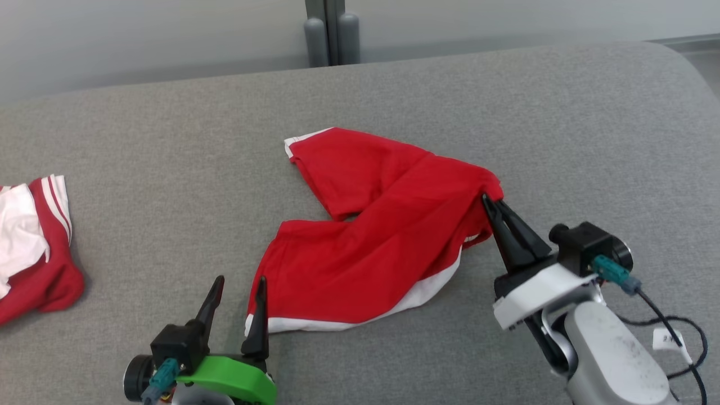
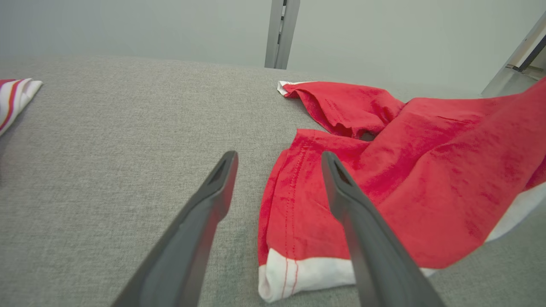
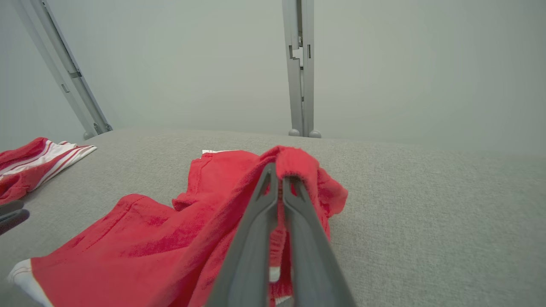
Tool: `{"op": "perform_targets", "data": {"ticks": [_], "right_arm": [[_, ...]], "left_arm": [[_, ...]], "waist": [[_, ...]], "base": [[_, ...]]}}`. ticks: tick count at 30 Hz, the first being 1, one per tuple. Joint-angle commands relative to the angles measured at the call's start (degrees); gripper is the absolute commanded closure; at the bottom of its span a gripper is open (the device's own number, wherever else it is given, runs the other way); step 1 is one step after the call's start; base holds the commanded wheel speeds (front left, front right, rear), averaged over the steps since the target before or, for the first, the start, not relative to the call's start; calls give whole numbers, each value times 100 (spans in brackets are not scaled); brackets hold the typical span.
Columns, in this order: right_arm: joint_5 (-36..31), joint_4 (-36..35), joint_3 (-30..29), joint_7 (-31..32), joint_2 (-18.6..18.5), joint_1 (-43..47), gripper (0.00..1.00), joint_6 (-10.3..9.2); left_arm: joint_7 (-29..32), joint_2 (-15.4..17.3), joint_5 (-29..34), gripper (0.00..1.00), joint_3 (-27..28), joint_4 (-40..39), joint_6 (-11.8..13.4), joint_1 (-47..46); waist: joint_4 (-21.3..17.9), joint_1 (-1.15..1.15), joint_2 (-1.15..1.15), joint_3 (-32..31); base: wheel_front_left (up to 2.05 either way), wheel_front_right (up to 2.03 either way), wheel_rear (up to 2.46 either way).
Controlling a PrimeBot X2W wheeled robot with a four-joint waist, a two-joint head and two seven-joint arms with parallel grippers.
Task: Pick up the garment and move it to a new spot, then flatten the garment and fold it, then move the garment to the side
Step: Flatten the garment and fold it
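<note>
Red shorts (image 1: 388,236) lie rumpled, pinched by the closed right gripper (image 1: 487,200), left gripper (image 1: 241,279) wide and empty; lifting, flattening and folding seemingly remain.

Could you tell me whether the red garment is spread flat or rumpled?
Rumpled: the red garment lies creased, one edge pinched and lifted by the right gripper.
</note>
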Motion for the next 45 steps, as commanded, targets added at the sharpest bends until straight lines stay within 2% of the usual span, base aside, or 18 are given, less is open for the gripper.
{"op": "perform_targets", "data": {"ticks": [1,9,15,19,20,21,22,23,28,35,38,45], "right_arm": [[-117,164,0,-13,-43,-295,100,-8],[-735,1772,-112,29,-135,-1554,100,-8],[-1028,2839,-317,-1,-162,-1967,100,-8],[-1176,3238,-588,-7,-171,-2026,100,-8],[-1198,3271,-646,-2,-163,-2002,96,-9],[-1234,3290,-703,-3,-166,-1960,66,-9],[-1259,3258,-756,-4,-163,-1925,51,-9],[-1266,3190,-816,-5,-143,-1865,0,-9],[-1213,2441,-1149,-11,-7,-1447,0,-9],[-1288,1211,-1321,-12,135,-465,0,-9],[-1258,1009,-1361,-12,207,-34,0,-8],[-1172,1021,-1403,-13,266,533,0,-8]], "left_arm": [[6,17,-9,0,-35,-18,-20,-137],[6,16,-64,0,-168,9,-39,-529],[6,16,-89,0,-163,28,-47,-649],[6,16,-86,0,-150,46,-43,-695],[6,16,-76,0,-136,50,-44,-688],[6,16,-61,0,-121,56,-44,-674],[6,17,-47,0,-109,62,-44,-667],[6,14,-28,0,-107,61,-44,-655],[6,18,40,0,27,108,-44,-485],[6,16,186,0,328,121,13,-203],[6,17,236,0,411,154,44,-38],[6,17,322,0,435,226,70,298]], "waist": [[176,0,0,286],[542,0,0,823],[653,0,0,942],[631,0,0,949],[611,0,0,933],[585,0,0,913],[561,0,0,890],[536,0,0,856],[408,0,0,575],[259,0,0,78],[206,0,0,-150],[162,0,0,-503]], "base": [[0,0,0],[0,0,0],[0,0,0],[0,0,0],[0,0,0],[0,0,0],[0,0,0],[0,0,0],[0,0,0],[0,0,0],[0,0,0],[0,0,0]]}}
